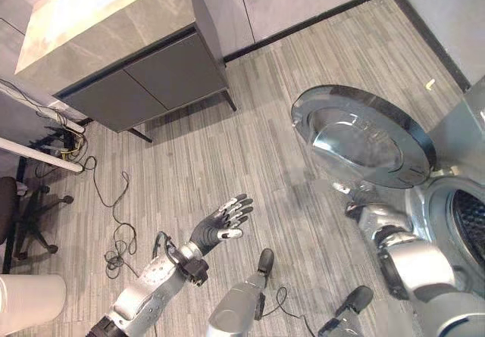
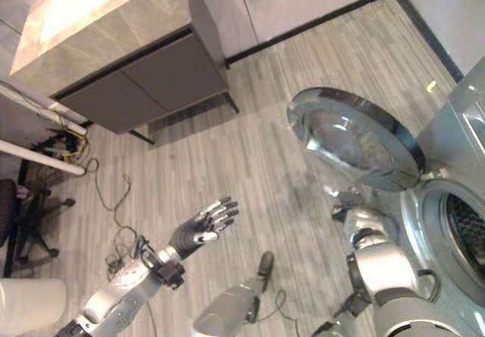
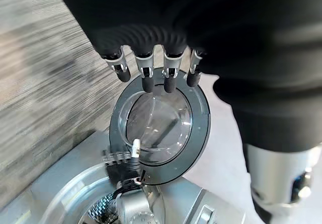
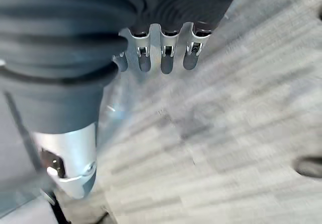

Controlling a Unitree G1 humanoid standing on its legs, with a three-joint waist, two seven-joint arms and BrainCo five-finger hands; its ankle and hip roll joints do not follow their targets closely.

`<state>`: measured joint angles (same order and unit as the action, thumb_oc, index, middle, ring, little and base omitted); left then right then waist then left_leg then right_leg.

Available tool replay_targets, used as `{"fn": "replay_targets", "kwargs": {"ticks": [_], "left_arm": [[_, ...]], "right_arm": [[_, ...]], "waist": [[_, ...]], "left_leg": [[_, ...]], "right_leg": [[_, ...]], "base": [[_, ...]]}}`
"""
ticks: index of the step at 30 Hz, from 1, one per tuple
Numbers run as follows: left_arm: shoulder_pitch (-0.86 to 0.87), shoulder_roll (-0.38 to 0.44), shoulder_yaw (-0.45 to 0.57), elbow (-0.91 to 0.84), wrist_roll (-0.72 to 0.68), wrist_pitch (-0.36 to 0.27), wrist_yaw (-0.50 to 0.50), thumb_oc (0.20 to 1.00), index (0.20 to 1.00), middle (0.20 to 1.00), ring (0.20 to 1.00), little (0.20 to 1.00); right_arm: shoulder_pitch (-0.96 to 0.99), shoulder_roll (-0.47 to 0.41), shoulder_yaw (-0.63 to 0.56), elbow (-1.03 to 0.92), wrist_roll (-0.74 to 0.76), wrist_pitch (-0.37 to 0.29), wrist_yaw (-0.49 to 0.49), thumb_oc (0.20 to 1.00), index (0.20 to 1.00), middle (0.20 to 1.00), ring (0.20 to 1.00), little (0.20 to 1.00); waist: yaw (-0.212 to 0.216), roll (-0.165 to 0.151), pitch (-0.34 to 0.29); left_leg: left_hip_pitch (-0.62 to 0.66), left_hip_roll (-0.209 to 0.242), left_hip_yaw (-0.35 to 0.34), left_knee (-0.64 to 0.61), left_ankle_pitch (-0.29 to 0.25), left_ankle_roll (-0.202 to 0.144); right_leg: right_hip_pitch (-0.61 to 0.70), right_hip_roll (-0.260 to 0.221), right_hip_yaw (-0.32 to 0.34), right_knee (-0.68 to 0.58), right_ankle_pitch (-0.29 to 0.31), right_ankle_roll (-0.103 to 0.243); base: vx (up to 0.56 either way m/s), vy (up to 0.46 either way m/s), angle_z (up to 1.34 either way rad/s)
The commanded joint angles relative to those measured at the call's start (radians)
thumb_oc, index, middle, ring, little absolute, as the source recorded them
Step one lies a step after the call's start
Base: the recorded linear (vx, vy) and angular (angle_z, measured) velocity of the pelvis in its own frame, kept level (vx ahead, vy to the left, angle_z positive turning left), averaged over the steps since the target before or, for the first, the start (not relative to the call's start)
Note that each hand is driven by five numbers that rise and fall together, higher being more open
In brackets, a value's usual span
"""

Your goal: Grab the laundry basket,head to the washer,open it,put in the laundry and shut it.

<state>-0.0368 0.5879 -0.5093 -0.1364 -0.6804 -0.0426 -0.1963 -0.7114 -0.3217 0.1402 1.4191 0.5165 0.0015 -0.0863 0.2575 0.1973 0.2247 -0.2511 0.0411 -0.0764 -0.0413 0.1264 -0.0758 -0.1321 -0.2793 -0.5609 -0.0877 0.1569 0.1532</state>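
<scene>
Washer [image 1: 455, 223] stands at the robot's right side, and its round door [image 1: 362, 136] is swung open toward the room, with the glass bowl facing sideways. Behind the door I see the dark drum opening [image 1: 470, 227] with its shiny metal ring.

The right hand [image 1: 356, 204] is low beside the front of the washer, just under the lower edge of the open door. In the right wrist view its fingers [image 4: 166, 58] hang straight down over the floor and hold nothing, so this hand is open. If it touches the door, I cannot tell.

The left hand [image 1: 223, 219] is raised above the wooden floor [image 1: 250, 148], well apart from the washer. Its fingers are spread and relaxed, and nothing is in it. In the left wrist view these fingers [image 3: 147, 78] point toward the open door.

A grey cabinet [image 1: 144, 79] with a light top stands near the far wall. A black office chair [image 1: 23, 208] is at the left edge, near a loose cable [image 1: 114, 216] on the floor.
</scene>
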Motion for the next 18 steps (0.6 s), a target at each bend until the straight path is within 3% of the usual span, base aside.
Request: {"fn": "replay_targets", "kwargs": {"ticks": [1,4,8,9,10,11,12,14,15,18], "left_arm": [[-0.032,0.049,0.023,-0.056,0.193,-0.085,0.04,1.0,1.0,1.0,1.0,1.0],[-0.113,0.083,-0.024,-0.035,0.325,-0.109,0.019,1.0,1.0,1.0,1.0,1.0],[-0.259,0.129,-0.114,-0.056,0.39,-0.111,-0.058,1.0,1.0,1.0,1.0,1.0],[-0.26,0.128,-0.116,-0.055,0.39,-0.112,-0.057,1.0,1.0,1.0,1.0,1.0],[-0.359,0.109,-0.215,-0.042,0.424,-0.1,-0.118,1.0,1.0,1.0,1.0,1.0],[-0.424,0.079,-0.267,-0.018,0.459,-0.096,-0.132,1.0,1.0,1.0,1.0,1.0],[-0.429,0.074,-0.272,-0.012,0.46,-0.098,-0.131,1.0,1.0,1.0,1.0,1.0],[-0.556,-0.051,-0.372,0.099,0.533,-0.089,-0.143,1.0,1.0,1.0,1.0,1.0],[-0.661,-0.218,-0.449,0.269,0.601,-0.078,-0.132,1.0,1.0,1.0,1.0,1.0],[-0.712,-0.458,-0.487,0.535,0.591,-0.059,-0.074,1.0,1.0,1.0,1.0,1.0]], "right_arm": [[0.102,0.088,0.023,-0.029,-0.029,-0.021,0.007,1.0,1.0,1.0,1.0,1.0],[0.263,0.117,0.086,-0.062,-0.111,-0.013,0.04,1.0,1.0,1.0,1.0,1.0],[0.409,0.072,0.101,-0.053,-0.238,0.003,0.081,1.0,1.0,1.0,1.0,1.0],[0.41,0.072,0.1,-0.054,-0.239,0.003,0.081,1.0,1.0,1.0,1.0,1.0],[0.468,0.042,0.093,-0.035,-0.28,0.007,0.102,1.0,1.0,1.0,1.0,1.0],[0.49,0.033,0.088,-0.03,-0.287,0.007,0.105,1.0,1.0,1.0,1.0,1.0],[0.491,0.032,0.084,-0.031,-0.287,0.007,0.105,1.0,1.0,1.0,1.0,1.0],[0.519,0.009,0.071,-0.014,-0.282,0.009,0.103,1.0,1.0,1.0,1.0,1.0],[0.524,-0.013,0.051,-0.005,-0.242,0.008,0.095,1.0,1.0,1.0,1.0,1.0],[0.519,-0.022,0.037,-0.009,-0.174,-0.005,0.063,1.0,1.0,1.0,1.0,1.0]], "waist": [[-0.024,-0.075,0.004],[-0.086,-0.108,-0.001],[-0.171,-0.131,-0.013],[-0.169,-0.131,-0.012],[-0.22,-0.137,-0.026],[-0.243,-0.139,-0.032],[-0.239,-0.138,-0.031],[-0.286,-0.144,-0.039],[-0.339,-0.15,-0.041],[-0.402,-0.162,-0.034]], "left_leg": [[0.017,0.001,0.049,0.106,-0.19,0.008],[0.082,0.025,0.074,0.098,-0.207,0.001],[0.15,0.051,0.11,0.081,-0.195,0.0],[0.153,0.052,0.111,0.079,-0.195,0.0],[0.188,0.069,0.132,0.058,-0.191,-0.005],[0.2,0.077,0.14,0.048,-0.187,-0.006],[0.202,0.078,0.142,0.047,-0.187,-0.007],[0.21,0.089,0.159,0.025,-0.172,-0.009],[0.213,0.104,0.189,0.001,-0.159,-0.014],[0.218,0.127,0.243,-0.034,-0.142,-0.026]], "right_leg": [[0.005,-0.03,0.157,0.005,-0.096,0.002],[0.04,-0.007,0.172,0.025,-0.122,-0.007],[0.055,0.019,0.199,0.048,-0.138,-0.024],[0.056,0.02,0.2,0.049,-0.139,-0.025],[0.062,0.041,0.222,0.056,-0.152,-0.029],[0.06,0.052,0.233,0.059,-0.157,-0.03],[0.06,0.053,0.235,0.06,-0.158,-0.031],[0.042,0.072,0.263,0.063,-0.16,-0.033],[0.009,0.098,0.304,0.065,-0.158,-0.035],[-0.041,0.133,0.356,0.063,-0.153,-0.035]], "base": [[0.09,-0.054,0.04],[0.1,-0.073,-0.04],[0.05,-0.057,-0.24],[0.13,-0.066,-0.47],[0.12,-0.068,-0.44],[0.12,-0.068,-0.53],[0.05,-0.057,-0.41],[0.01,-0.088,-0.49],[-0.01,-0.11,-0.5],[-0.02,-0.124,-0.69]]}}
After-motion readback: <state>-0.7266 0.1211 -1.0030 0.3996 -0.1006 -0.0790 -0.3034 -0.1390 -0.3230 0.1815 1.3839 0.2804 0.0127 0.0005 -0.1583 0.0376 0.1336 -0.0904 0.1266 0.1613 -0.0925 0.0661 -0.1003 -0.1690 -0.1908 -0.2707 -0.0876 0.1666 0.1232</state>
